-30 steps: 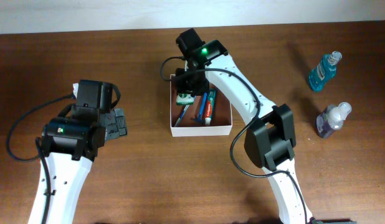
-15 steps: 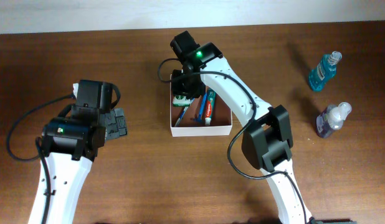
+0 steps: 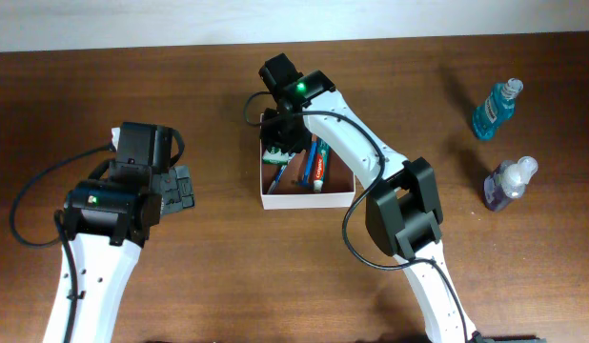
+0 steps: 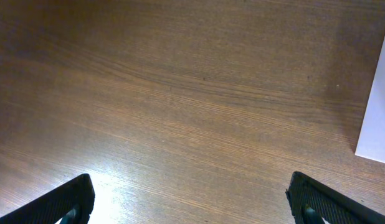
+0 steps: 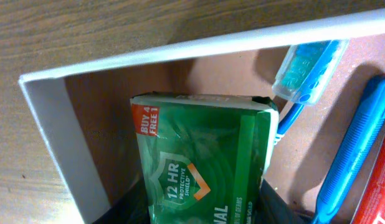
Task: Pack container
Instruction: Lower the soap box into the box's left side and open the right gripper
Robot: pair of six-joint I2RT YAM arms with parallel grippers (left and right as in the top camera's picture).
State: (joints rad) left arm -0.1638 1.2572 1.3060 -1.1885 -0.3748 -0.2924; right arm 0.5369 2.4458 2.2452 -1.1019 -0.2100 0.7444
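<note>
A: Container [image 3: 309, 199]?
B: Mid-surface, nearer the far edge. Toothbrush [image 5: 308, 65] and toothpaste [image 3: 318, 168] are in.
A: Claws?
B: Right claw [image 3: 278, 151] pinches green packet [image 5: 205, 162] inside the container's far-left corner, unreleased. Left claw [image 4: 192, 202] wide, empty. Teal bottle [image 3: 495, 108] and purple bottle [image 3: 509, 181] wait near the right edge. Roughly half packed.

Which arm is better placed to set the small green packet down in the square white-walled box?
Right. The right gripper is shut on the small green packet, at a corner of the square white-walled box. The left gripper is open and empty over the brown wooden table.
</note>
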